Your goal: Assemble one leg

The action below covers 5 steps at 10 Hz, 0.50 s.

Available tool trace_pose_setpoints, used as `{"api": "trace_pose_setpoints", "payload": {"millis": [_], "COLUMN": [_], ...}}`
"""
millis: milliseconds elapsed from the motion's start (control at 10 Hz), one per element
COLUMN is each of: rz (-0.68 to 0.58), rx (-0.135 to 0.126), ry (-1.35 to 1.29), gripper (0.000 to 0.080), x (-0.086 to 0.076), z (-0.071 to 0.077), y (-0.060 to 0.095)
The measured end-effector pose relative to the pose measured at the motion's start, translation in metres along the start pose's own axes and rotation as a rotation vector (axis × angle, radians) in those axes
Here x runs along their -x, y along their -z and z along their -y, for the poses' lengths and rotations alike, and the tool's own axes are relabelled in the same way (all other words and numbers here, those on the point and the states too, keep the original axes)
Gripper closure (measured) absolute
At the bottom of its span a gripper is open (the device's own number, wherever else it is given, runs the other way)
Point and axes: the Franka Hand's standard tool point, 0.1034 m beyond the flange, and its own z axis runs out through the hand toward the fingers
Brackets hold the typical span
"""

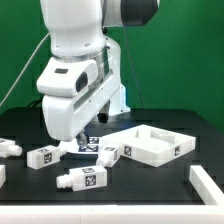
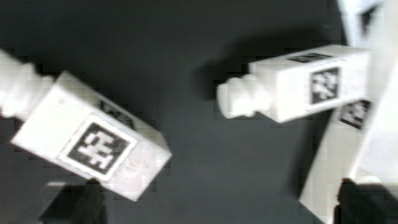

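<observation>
In the wrist view two white legs with black-and-white tags lie on the black table. One leg is large and close, and the other leg is farther off with its stub end pointing toward the first. My gripper is open and empty above the bare table. One dark fingertip is just beside the near leg's corner. In the exterior view the gripper hangs low over the table. Legs lie around it at the exterior view's left, front and right.
The large white tray-shaped part lies at the exterior view's right. The marker board lies just behind the gripper. Another leg is at the far left. A white part sits at the front right. A white tagged edge runs beside my other finger.
</observation>
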Motion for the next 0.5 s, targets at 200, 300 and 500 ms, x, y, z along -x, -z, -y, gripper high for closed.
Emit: {"api": "trace_pose_setpoints", "payload": {"millis": [200,300,500], "rz": [0.002,-0.015,-0.023], "rx": [-0.005,0.051,0.123], "ry": [0.003,0.122,0.260], "gripper": [0.0150,0.0150,0.0150], "x": [0.002,0.008,0.022], "z": [0.001,-0.009,-0.022], "y": [-0.003,-0.013,-0.028]}}
